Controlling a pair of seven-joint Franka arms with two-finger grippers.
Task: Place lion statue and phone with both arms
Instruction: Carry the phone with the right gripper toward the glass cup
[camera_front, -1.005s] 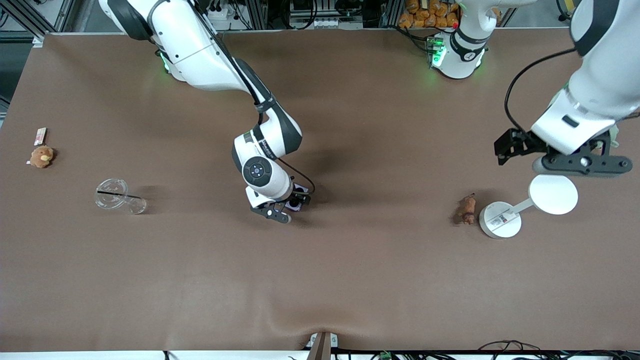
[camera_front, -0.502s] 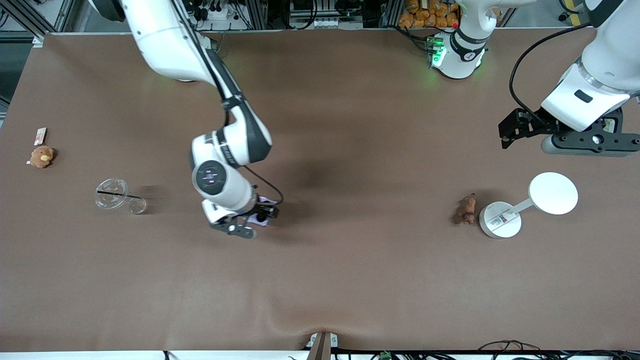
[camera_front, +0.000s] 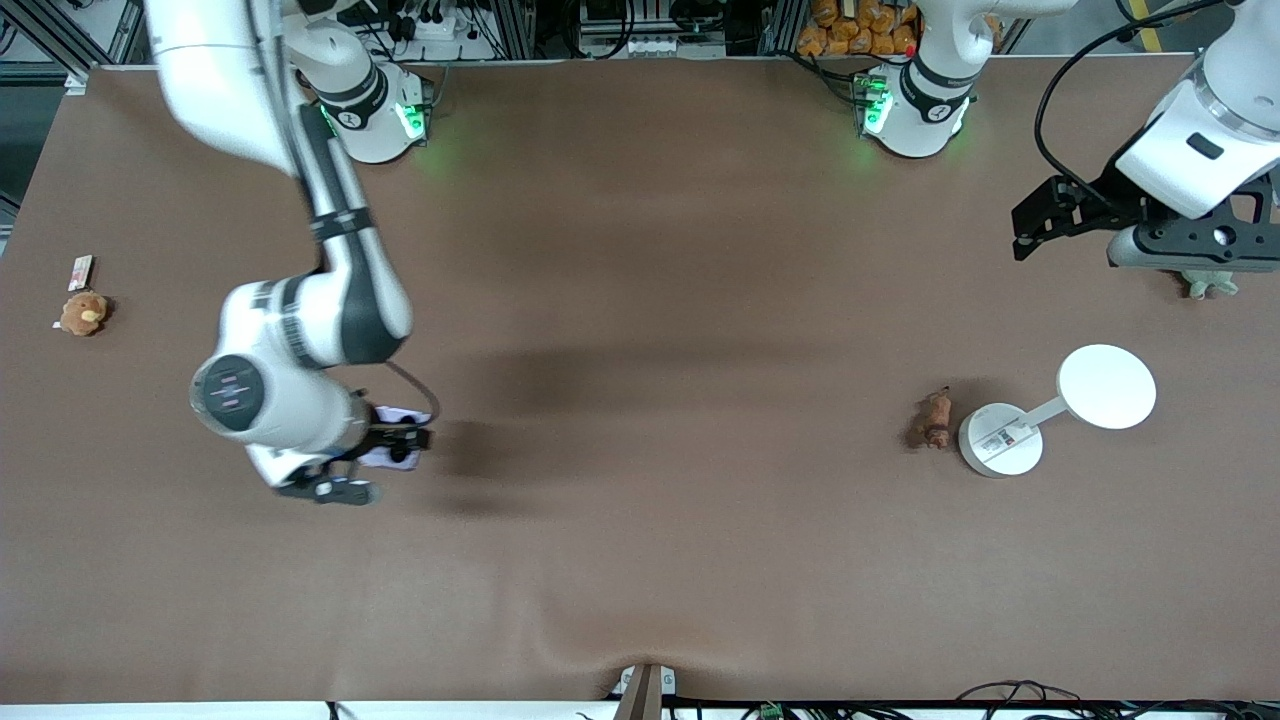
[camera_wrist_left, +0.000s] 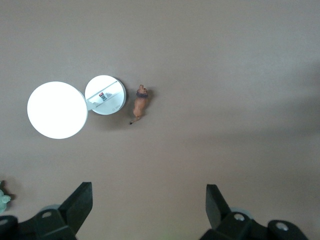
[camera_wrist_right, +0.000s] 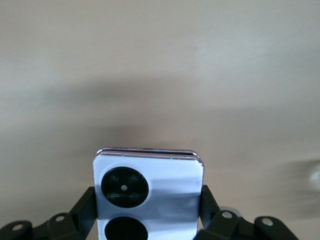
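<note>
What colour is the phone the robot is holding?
The phone is pale lavender with two black round camera circles. It shows best in the right wrist view.

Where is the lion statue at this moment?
The lion statue lies on the table toward the left arm's end, beside the round base of a white stand. No gripper touches it; the open left gripper is up over a green toy.

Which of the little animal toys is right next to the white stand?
The lion statue, the small reddish-brown one on four legs, lies beside the white stand. The orange-brown plush toy sits at the right arm's end of the table, and the green plush turtle peeks out under the left claw.
</note>
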